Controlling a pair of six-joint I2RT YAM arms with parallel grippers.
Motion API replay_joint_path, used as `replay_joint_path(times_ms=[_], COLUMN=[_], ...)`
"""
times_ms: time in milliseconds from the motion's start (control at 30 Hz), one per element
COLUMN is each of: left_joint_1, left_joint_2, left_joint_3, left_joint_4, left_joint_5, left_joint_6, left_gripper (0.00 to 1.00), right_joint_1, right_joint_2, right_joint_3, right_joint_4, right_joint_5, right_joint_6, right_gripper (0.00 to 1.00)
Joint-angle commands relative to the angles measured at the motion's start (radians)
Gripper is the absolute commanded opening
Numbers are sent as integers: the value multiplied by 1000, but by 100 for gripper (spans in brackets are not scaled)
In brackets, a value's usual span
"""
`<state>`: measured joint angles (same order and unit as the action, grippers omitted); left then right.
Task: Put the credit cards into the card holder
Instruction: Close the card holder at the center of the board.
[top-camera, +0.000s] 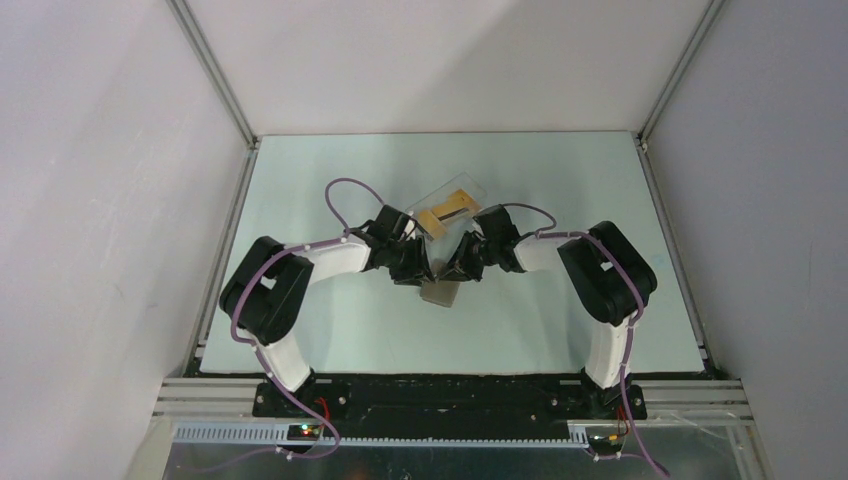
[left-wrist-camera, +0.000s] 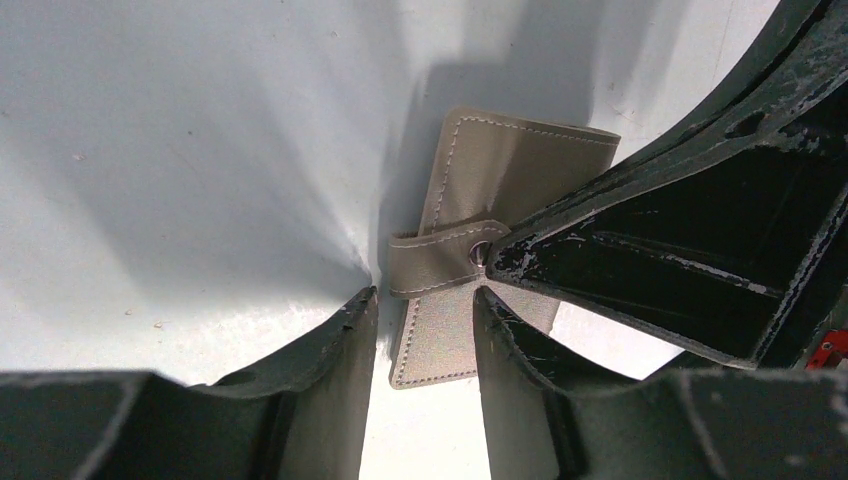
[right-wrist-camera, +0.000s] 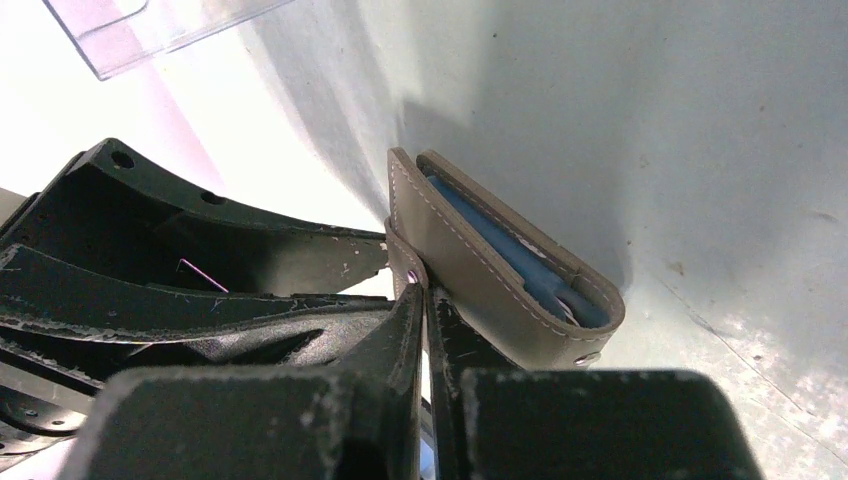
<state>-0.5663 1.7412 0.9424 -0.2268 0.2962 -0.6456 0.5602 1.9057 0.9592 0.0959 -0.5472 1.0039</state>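
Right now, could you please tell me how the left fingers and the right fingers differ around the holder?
The left fingers stand apart, while the right fingers are almost closed. The left fingers straddle the holder without clearly gripping it, whereas the right fingers pinch its strap at the snap. What they share: both sets are at the holder, with their tips close together.
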Motion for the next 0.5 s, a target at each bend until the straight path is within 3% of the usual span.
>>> replay_joint_path(times_ms=[0,467], left_joint_1=[-1,8], left_joint_2=[12,-65], left_joint_3=[10,49], left_joint_4=[0,-60], left_joint_5=[-10,-76], left_joint_6=[26,40], left_gripper=[47,51], right_joint_1=[0,17], right_joint_2=[33,23], right_joint_3=[12,13], right_joint_4=[-16,-86], right_joint_5=[82,84], right_joint_6=[-15,-30], right_gripper=[3,0])
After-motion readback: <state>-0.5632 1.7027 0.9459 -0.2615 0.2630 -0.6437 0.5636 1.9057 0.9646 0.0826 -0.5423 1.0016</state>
